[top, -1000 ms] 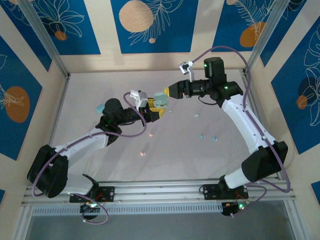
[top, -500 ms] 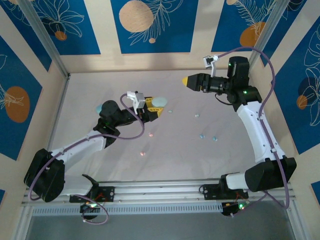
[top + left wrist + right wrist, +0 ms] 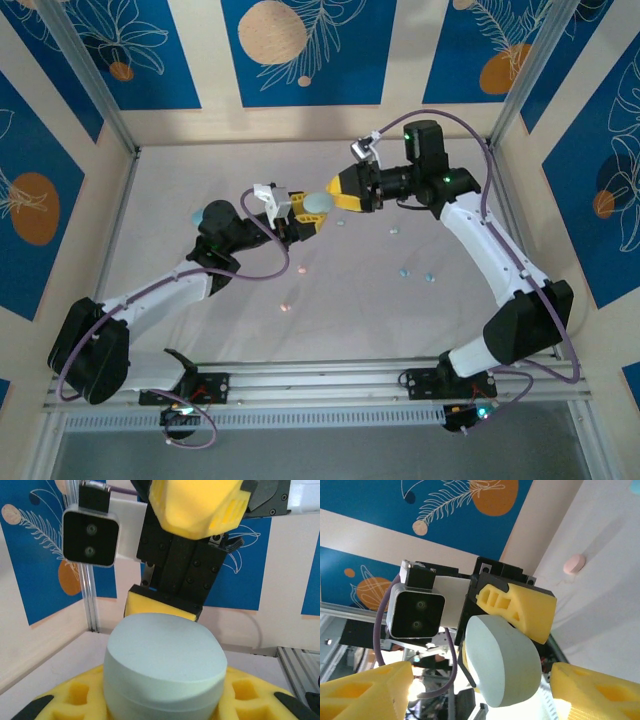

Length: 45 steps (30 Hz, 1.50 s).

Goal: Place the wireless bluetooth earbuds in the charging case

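**Mint case pinched by one gripper, earbuds loose on the table**

Pale mint and pebble-shaped, the charging case (image 3: 317,205) is held well above the middle of the white table (image 3: 380,330), toward its far side. The left gripper (image 3: 308,215) pinches it: in the left wrist view the case is wedged between that gripper's two yellow foam fingers (image 3: 75,700), one on each side of its base. A thin seam runs around the case low down, and the lid looks closed.

The right gripper (image 3: 338,192) faces the case from the other side and is very close to it. Its jaws are spread. In the right wrist view its yellow fingertips (image 3: 365,690) stand wide to either side of the case, with a gap showing between each one and the shell.

The wireless bluetooth earbuds (image 3: 405,271) lie scattered on the table as tiny beads, apart from the case. Two light blue ones lie near each other to the right, and another (image 3: 395,231) lies closer to the right gripper. One (image 3: 340,222) appears just beside the held case in the top view. Two pink ones (image 3: 303,266) lie nearer the arm bases.

A second pastel case (image 3: 197,216) lies by the left arm's elbow, partly hidden by it.
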Each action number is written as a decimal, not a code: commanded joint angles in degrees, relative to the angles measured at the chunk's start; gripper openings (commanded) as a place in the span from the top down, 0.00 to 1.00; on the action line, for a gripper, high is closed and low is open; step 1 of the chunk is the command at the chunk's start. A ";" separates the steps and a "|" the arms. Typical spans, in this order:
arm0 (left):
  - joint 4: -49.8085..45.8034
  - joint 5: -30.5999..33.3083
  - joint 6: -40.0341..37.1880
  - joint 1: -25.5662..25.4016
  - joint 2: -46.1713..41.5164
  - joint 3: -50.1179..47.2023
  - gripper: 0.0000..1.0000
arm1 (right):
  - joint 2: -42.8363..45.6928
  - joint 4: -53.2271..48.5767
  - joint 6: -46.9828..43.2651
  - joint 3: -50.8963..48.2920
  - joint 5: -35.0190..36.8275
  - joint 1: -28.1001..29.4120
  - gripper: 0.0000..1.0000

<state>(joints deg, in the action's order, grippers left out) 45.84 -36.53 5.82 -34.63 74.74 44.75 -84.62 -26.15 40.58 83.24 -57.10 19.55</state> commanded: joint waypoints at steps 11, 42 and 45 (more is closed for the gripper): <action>3.52 -0.47 0.77 -0.57 0.77 2.41 0.67 | -5.07 3.12 5.28 -0.62 -5.34 2.98 0.54; 2.43 -0.75 2.99 -0.60 1.75 3.10 0.69 | 0.59 15.38 9.79 -7.05 -1.79 0.61 0.41; 1.89 -1.15 3.14 -0.56 1.44 3.06 0.69 | 3.06 8.76 -1.43 -5.63 3.89 -0.11 0.30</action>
<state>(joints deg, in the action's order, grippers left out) 47.11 -36.16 9.47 -34.63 77.06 45.89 -85.17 -9.72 50.76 75.48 -58.41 20.36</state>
